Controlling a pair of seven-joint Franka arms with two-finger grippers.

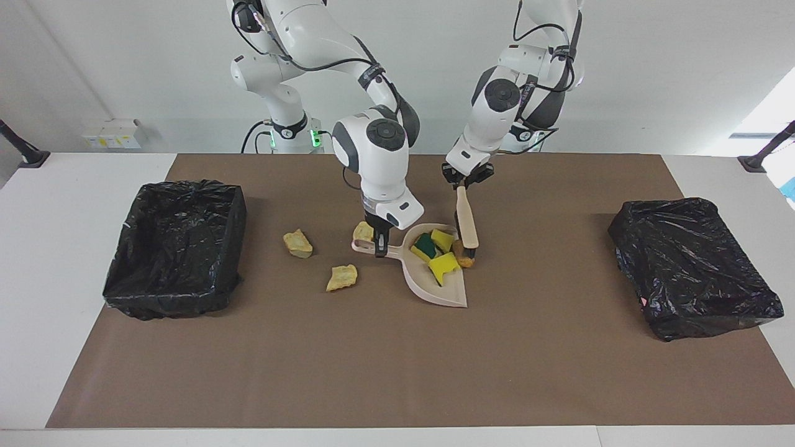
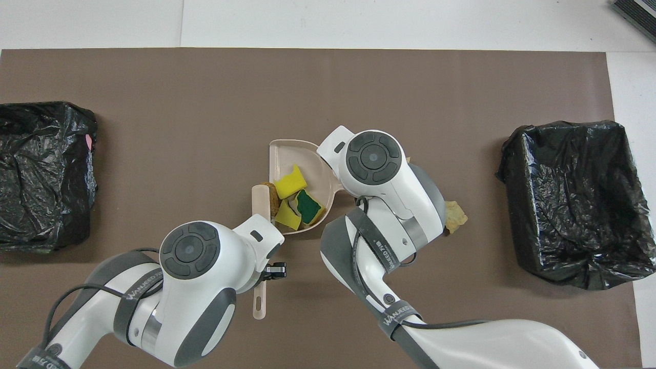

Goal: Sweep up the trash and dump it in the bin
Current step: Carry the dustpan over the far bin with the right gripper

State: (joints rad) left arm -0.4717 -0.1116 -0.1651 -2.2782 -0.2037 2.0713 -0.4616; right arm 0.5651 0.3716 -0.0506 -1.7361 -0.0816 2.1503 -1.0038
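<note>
Two black-lined bins (image 1: pixel 175 248) (image 1: pixel 694 267) sit at either end of the worktop (image 1: pixel 385 360), well apart from the dustpan (image 1: pixel 435 287). Right tool (image 1: pixel 380 247) is clamped on the pan handle; left tool (image 1: pixel 463 182) is clamped on the brush (image 1: pixel 466 225). Three sponge pcs (image 1: pixel 435 251) lie in the pan, w/ the orange lump (image 1: pixel 463 256) at its lip. Risks: the lump may roll off if the brush lifts early; three tan chunks (image 1: pixel 298 243) (image 1: pixel 342 277) (image 1: pixel 363 231) are unswept, one beside the handle & may get knocked.

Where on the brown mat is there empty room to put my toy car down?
The brown mat is bare along its edge farthest from the robots. There is also bare mat between the dustpan and the black bin at the left arm's end. It is crowded around the dustpan, where the brush, the yellow sponge pieces and three tan chunks sit.
</note>
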